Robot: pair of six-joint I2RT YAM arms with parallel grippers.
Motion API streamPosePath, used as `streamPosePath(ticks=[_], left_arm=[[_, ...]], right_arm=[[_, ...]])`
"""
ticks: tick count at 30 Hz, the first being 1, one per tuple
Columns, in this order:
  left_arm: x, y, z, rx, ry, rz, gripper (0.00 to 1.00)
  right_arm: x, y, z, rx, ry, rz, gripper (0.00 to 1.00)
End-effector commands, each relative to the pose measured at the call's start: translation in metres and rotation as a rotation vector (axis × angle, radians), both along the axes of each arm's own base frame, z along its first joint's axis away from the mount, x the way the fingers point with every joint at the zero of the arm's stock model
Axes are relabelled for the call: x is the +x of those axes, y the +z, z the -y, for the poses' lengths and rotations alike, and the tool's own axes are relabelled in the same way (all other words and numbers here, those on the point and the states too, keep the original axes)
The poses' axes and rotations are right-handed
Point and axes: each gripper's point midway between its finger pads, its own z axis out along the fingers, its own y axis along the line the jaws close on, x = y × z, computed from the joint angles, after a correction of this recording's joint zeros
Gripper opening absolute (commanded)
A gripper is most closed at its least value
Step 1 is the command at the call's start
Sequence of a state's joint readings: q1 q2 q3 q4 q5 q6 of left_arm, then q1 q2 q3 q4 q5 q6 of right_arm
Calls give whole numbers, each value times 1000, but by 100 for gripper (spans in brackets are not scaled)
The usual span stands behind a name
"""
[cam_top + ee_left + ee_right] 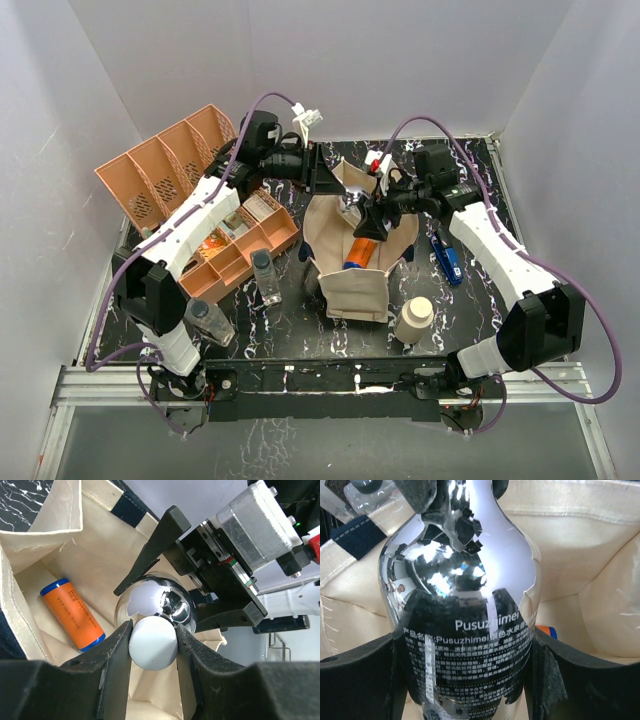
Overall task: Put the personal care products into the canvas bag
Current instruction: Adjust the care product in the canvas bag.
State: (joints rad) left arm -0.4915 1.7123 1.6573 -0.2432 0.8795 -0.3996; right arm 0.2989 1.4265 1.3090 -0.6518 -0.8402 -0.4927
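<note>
Hanging at the open mouth of the canvas bag (350, 290), a silver bottle (465, 555) is held twice: the left gripper (153, 632) is closed on its white cap (152, 650), and the right gripper (470, 672) is clamped round its body. An orange tube (72, 612) lies inside the bag, and a cream bottle (414, 318) stands just beside it.

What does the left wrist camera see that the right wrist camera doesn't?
Only the left wrist view: the white cap of the shiny silver bottle, pinched in the left gripper, and the whole orange tube lying in the canvas bag. Only the right wrist view: the white writing on that bottle, with the right gripper hugging its sides. Both: the silver bottle and the bag's cream inside.
</note>
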Motion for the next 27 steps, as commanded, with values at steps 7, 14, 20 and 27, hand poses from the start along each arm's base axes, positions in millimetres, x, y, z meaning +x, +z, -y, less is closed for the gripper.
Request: streamPosePath(ticks=[7, 14, 20, 27], left_arm=[[-9, 5, 7, 40, -9, 105, 0], [2, -14, 12, 99, 24, 130, 0], [1, -32, 24, 174, -3, 232, 0], [-9, -50, 52, 264, -57, 356, 0]], right_arm=[[2, -6, 11, -24, -44, 89, 85], [-3, -13, 19, -40, -60, 82, 99], [3, 4, 33, -22, -110, 109, 98], [23, 43, 67, -38, -267, 181, 99]])
